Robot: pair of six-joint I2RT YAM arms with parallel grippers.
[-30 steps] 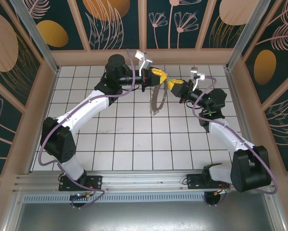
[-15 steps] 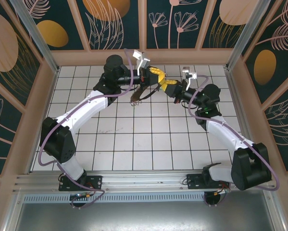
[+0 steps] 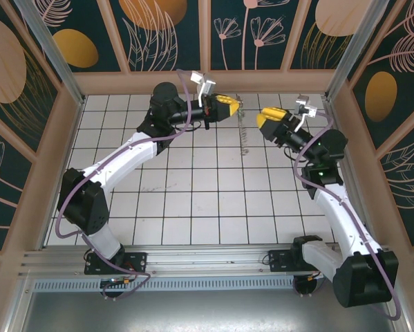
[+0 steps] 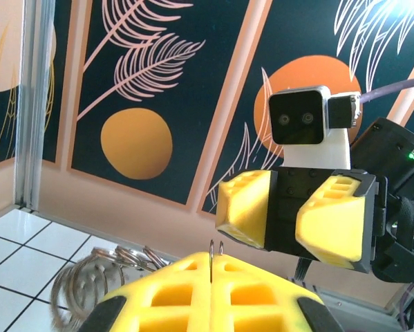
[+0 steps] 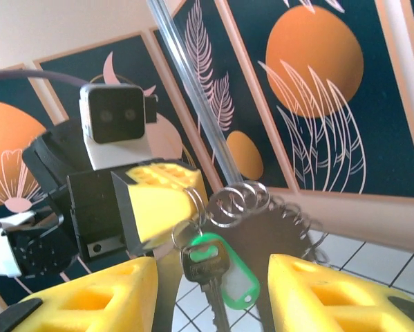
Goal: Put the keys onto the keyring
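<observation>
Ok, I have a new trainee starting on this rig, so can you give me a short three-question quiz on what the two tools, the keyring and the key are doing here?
1. True or false: the right tool is open and holds nothing.
2. Which tool grips the keyring? A. the left tool B. the right tool C. neither
3. Fill in: in the right wrist view, the key hanging below the left tool has a ___ head.
Key: 1 true; 2 A; 3 metal.
</observation>
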